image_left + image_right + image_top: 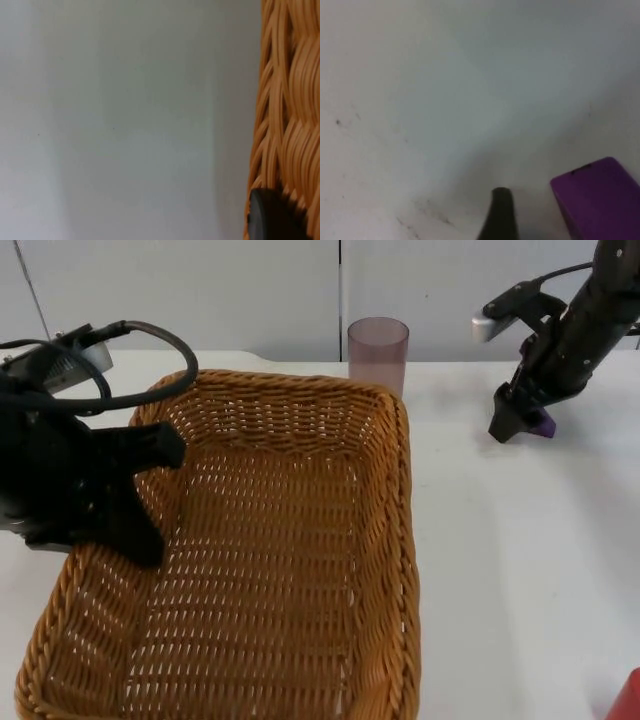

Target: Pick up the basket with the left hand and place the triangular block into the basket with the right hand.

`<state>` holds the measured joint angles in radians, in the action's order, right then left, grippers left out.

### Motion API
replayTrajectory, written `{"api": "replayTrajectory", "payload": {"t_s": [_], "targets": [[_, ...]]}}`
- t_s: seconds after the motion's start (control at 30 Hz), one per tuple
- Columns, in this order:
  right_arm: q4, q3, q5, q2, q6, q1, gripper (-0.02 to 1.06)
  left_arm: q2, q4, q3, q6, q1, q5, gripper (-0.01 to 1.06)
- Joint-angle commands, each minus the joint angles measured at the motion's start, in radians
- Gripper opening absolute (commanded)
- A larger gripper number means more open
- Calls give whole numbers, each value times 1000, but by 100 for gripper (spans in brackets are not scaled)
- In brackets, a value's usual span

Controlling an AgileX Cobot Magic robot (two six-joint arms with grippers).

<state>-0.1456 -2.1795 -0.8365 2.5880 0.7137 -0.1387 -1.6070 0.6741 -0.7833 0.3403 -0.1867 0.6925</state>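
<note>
A large rectangular basket of woven orange-brown wicker (300, 540) is seen in the top view, and it serves here as the landmark. Its long axis runs from the near edge of the white tabletop (520, 540) toward the grey partition wall (200, 290), with one short side pointed at the wall. The inside of the basket holds nothing.

The left pincer (150, 500) is placed at the left long rim of the basket, and its black fingers are closed over this rim, one outside and one reaching inside. In the left wrist view the woven rim (287, 115) is seen close up, with a black fingertip (270, 217) pressed against the wicker. Whether the basket is lifted from the tabletop cannot be told.

The small purple block (541, 425) lies on the tabletop to the right of the basket's far corner, well apart from it. The block is mostly hidden in the top view, and its triangular shape cannot be confirmed. In the right wrist view a flat purple face (597, 200) is shown just beside a black fingertip (500, 215).

The right pincer (518, 418) is lowered onto the tabletop at the block, with its fingers set around it or beside it; how wide they stand cannot be told.

A translucent purple-tinted plastic cup (378, 352) stands upright just behind the basket's far short side. A red object (625, 700) is partly seen right of the basket's near end.
</note>
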Motion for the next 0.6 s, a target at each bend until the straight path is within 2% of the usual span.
{"api": "replayTrajectory", "payload": {"t_s": [0.0,0.03,0.1,0.13,0.27,0.37,0.57], "targets": [[44,-4,-23,12,15,1,59,13,22,1,2,3,2,0],[46,-4,-28,12,15,1,57,13,22,1,2,3,4,0],[54,-4,-30,12,15,1,43,13,20,1,2,3,6,0],[54,-4,-30,12,15,1,43,13,20,1,2,3,6,0],[57,-4,-49,-20,17,-1,4,13,18,1,2,3,6,0],[36,-4,-85,-59,12,-1,0,13,18,1,2,3,6,0],[31,-4,-266,-211,-73,-3,0,13,18,1,2,3,8,0]]}}
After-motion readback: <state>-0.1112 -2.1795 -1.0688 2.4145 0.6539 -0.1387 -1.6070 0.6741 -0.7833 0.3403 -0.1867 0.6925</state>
